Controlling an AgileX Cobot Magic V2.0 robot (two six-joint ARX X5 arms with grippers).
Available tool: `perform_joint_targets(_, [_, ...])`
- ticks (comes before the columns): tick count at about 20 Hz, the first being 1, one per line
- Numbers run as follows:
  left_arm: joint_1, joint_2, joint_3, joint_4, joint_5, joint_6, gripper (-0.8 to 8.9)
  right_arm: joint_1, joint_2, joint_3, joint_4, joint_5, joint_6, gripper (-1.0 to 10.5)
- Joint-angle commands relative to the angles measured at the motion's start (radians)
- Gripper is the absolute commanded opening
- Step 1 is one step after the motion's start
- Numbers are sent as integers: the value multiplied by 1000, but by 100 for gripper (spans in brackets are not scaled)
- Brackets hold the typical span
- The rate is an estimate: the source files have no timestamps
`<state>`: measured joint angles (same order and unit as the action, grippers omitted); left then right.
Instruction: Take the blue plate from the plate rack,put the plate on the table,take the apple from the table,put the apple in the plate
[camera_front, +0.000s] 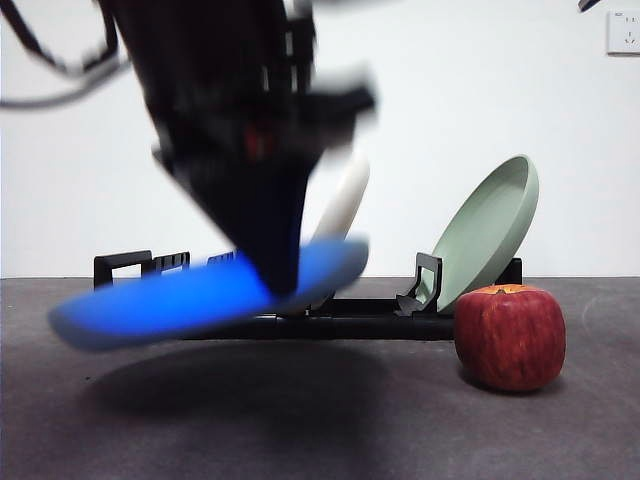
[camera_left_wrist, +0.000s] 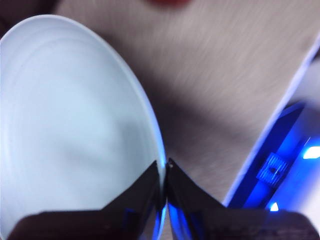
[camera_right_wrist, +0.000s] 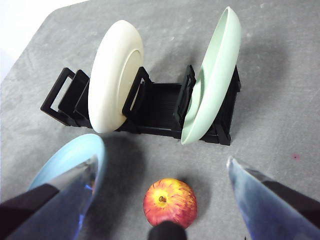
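Left gripper (camera_left_wrist: 164, 172) of mine grips the blue plate (camera_front: 200, 295) by its rim, with both black jaws pressed narrow on the edge. In the front view the plate hangs nearly flat, a little tilted, above the table (camera_front: 320, 420) and in front of the plate rack (camera_front: 350, 320); it does not touch the table, and a soft shadow lies under it. My left arm comes down from the top of that view, big and dark and blurred.

The rack stands on the table behind the plate. It holds a cream-white plate (camera_right_wrist: 115, 75) and a pale green plate (camera_right_wrist: 212, 75), both leaning upright in their slots. The apple (camera_front: 510, 335) sits on the table just in front of the end of the rack where the green plate is, apart from the blue plate.

My right gripper (camera_right_wrist: 160, 200) hangs above the table with its jaws spread wide and holds nothing. In its wrist view the apple (camera_right_wrist: 170, 202) lies between the two jaws, below them, and the blue plate shows behind one jaw.
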<state>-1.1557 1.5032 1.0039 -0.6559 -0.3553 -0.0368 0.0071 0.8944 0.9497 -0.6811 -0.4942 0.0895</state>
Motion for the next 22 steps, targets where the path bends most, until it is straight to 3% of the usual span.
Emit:
perform_joint_targets(1, [20,66,-10,10,2,49,-9,0,0,3,5,3,0,438])
perform_joint_targets(5, [24,121,-10,35,54,49,13,0,0,3,5,2,-1,438])
perform_joint_targets(6, [21,120,-10,47,61,49,109,0,0,3,5,2,-1,438])
perform_joint_targets(8, [27,117,-7,51,73,49,415,1,0,3,-2,-4,-1,439])
perform_joint_targets(9, [32,117,-5,50,72,49,465,2,2,3,-3,-4,-1,440])
perform_joint_targets(14, [48,76,108,-25,27,49,469,6,16,3,-7,-4,-2,441])
perform_joint_targets(17, [54,12,306,-138,-85,70,469,58,49,3,-10,34,-21,449])
perform_joint_targets(20, [82,-37,534,-217,-208,124,469,153,110,3,-10,101,-33,594])
perform_joint_targets(22, [122,-54,703,-256,-310,162,469,240,156,3,-10,168,-43,604])
